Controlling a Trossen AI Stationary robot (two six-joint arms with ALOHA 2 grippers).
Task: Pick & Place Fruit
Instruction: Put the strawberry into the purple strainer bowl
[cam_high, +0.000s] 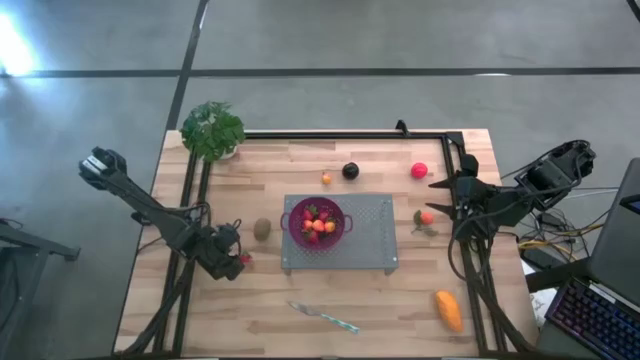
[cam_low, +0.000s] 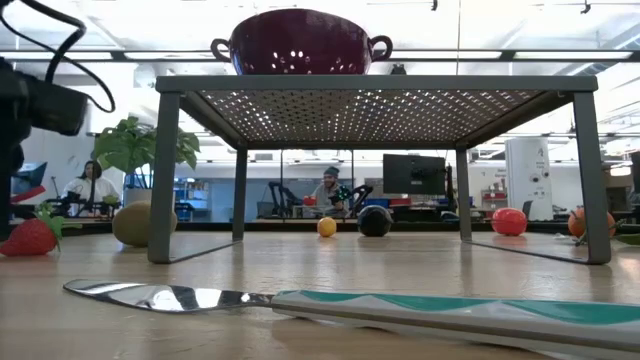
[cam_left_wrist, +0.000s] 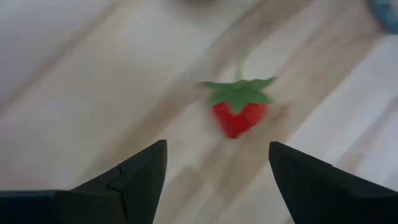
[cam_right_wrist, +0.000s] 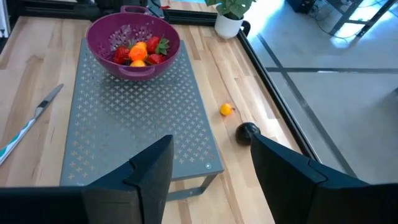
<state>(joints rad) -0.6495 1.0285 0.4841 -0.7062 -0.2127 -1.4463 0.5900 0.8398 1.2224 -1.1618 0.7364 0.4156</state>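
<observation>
On the left of the wooden counter, the left gripper sits low by a red strawberry; its two dark fingers stand well apart with nothing between them, and the strawberry lies on the wood just ahead of the tips, not touched. A potted plant stands at the far left corner. Just right of that gripper lies an olive-green kiwi, beside the grey perforated stand in the middle. On the stand sits a purple colander holding strawberries and small orange pieces. A knife with a teal handle lies on the near side of the stand. Beyond the stand lie a tiny orange fruit, a dark plum and, farther right, a pink-red ball. The right gripper hovers high over the counter's right edge, well clear of an orange fruit with leaves; its fingers are spread and empty. An oblong orange fruit lies at the near right.
</observation>
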